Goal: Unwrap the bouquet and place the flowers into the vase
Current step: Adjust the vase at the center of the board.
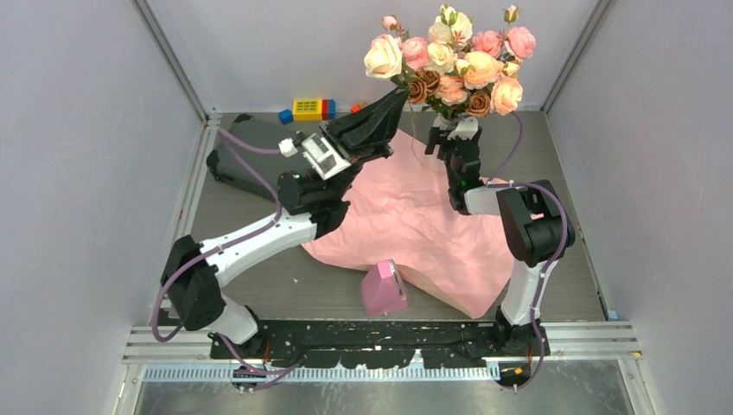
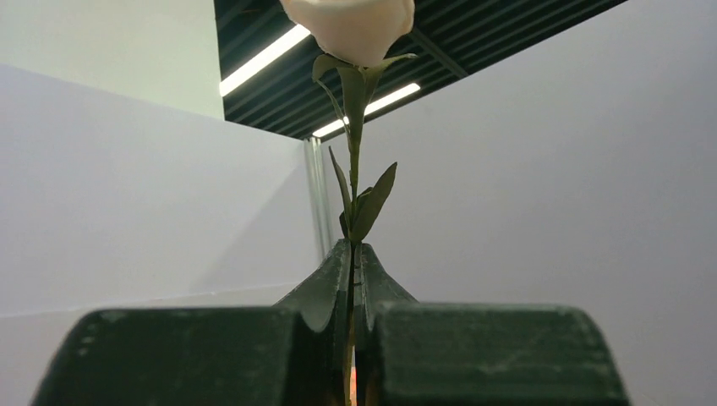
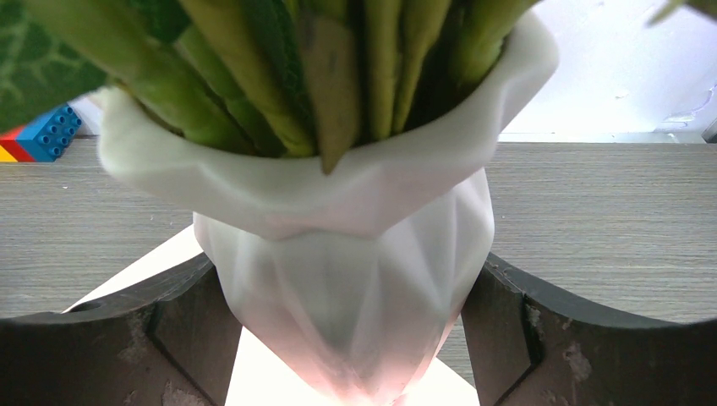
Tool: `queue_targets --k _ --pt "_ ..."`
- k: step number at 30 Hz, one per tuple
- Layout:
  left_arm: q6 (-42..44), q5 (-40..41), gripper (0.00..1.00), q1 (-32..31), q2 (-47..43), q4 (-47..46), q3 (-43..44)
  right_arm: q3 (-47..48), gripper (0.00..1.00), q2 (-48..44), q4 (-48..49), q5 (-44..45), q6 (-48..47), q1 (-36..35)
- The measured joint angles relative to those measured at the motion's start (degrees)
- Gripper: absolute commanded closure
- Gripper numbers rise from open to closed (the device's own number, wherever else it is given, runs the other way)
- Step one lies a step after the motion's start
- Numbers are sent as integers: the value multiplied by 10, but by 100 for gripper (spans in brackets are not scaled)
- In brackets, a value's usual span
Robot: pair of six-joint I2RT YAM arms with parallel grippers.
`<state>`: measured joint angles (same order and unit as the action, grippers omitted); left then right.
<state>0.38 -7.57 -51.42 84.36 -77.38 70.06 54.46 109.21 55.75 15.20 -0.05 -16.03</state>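
place: robot lab cell | evidence: plain grey panel walls [image 1: 78, 173] — aluminium frame rails [image 1: 173, 59] — ceiling strip lights [image 2: 262, 59]

Top cam: fixed, high, behind arm bases. Looks down + fwd over whole table [image 1: 259, 290]; bases along frame bottom, back wall at top. Left wrist cam: just behind left gripper [image 2: 355, 254], tilted up at wall + ceiling lights, v. close, rose [image 2: 351, 25] at top centre. Right wrist cam: low, about level, facing back wall. Vase [image 3: 355, 279] fills centre, v. near, fingers [image 3: 110, 355] in lower corners. Shared: top + left wrist both show rose; top + right wrist both show vase, blocks [image 3: 42, 135], tabletop.
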Motion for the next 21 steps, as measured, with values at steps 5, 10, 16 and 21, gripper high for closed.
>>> queue_targets --k 5,10,16,21 --pt "35 -9 100 0 64 -4 73 0 100 0 0 0 0 0" --pt "51 -19 100 0 114 -4 125 0 100 0 1 0 0 0" --pt "71 -32 100 0 162 -3 191 0 100 0 2 0 0 0" --pt "94 -39 100 0 189 -1 229 -2 100 0 5 0 0 0"
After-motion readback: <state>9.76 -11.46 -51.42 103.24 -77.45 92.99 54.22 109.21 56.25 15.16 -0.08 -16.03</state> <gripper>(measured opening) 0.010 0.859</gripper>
